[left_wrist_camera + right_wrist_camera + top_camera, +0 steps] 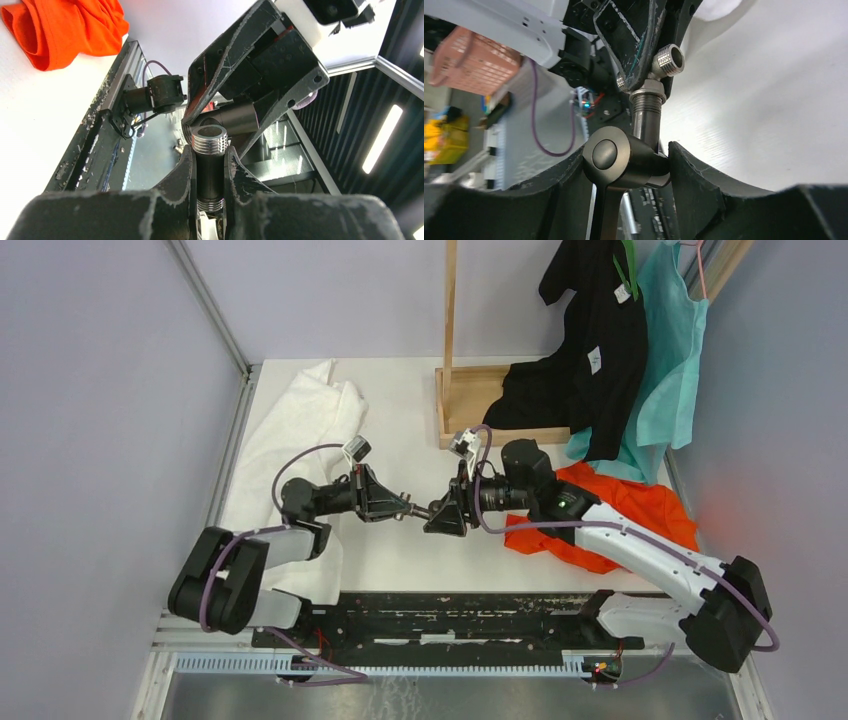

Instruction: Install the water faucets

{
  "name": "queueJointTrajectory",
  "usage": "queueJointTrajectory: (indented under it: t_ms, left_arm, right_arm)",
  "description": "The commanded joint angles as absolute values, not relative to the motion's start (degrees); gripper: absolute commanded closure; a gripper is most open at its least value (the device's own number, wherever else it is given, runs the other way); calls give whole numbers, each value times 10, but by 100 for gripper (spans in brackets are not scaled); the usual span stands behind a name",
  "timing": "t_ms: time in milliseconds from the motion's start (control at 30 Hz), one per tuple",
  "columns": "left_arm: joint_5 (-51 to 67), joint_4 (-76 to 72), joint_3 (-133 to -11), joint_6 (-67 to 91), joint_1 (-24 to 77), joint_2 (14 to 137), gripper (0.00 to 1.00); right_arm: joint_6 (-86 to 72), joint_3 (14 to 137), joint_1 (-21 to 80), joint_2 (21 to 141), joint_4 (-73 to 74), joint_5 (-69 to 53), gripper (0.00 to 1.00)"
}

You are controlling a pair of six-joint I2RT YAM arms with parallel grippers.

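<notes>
1. The left gripper point(210, 154) is clamped tight on a dark tubular metal fitting with silver threaded ends point(210, 175), held in the air above the white worktop point(400, 560).
2. The right gripper point(628, 156), its jaws partly apart, grips a dark brown-grey cross-handle fitting with a rounded cap point(614, 160) by the crossbar.
3. The handle's stem meets the threaded fitting end to end between the two grippers. The threads may be engaged, but I cannot tell.
4. A crumpled orange cloth point(610, 515) lies beneath the right arm, and a white cloth point(300, 430) lies beside the left.
</notes>
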State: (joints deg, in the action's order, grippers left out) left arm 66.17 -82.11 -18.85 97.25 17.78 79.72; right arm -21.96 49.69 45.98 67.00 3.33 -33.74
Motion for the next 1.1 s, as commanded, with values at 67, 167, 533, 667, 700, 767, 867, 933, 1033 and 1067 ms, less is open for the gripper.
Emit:
queueJointTrajectory:
  t_ms: [67, 167, 533, 667, 700, 767, 867, 933, 1033, 1067]
  left_arm:
    - [701, -819, -218, 870, 209, 708, 97]
    - [706, -755, -227, 832, 209, 687, 97]
    - [650, -624, -248, 750, 208, 665, 97]
    - [608, -657, -248, 796, 208, 666, 97]
    - [603, -636, -252, 789, 209, 665, 97]
    - [602, -569, -264, 758, 208, 661, 97]
    - [600, -520, -275, 721, 209, 651, 97]
    - [599, -499, -280, 710, 208, 645, 97]
    - [602, -451, -293, 684, 208, 640, 97]
    - [601, -450, -294, 683, 208, 638, 97]
  right_arm:
    - [-383, 554, 393, 774, -11, -357, 97]
    - [-428, 578, 373, 807, 21, -378, 95]
    - [-439, 601, 337, 844, 131, -286, 29]
    - [-390, 614, 335, 803, 197, -207, 18]
    - [-379, 621, 335, 795, 209, -193, 13]
    - [-363, 635, 334, 780, 232, -176, 6]
    - [-352, 665, 334, 756, 261, -172, 1]
    - [-347, 681, 334, 738, 275, -155, 0]
    - [-330, 696, 335, 719, 293, -107, 0]
    - [-324, 702, 334, 715, 300, -93, 0]
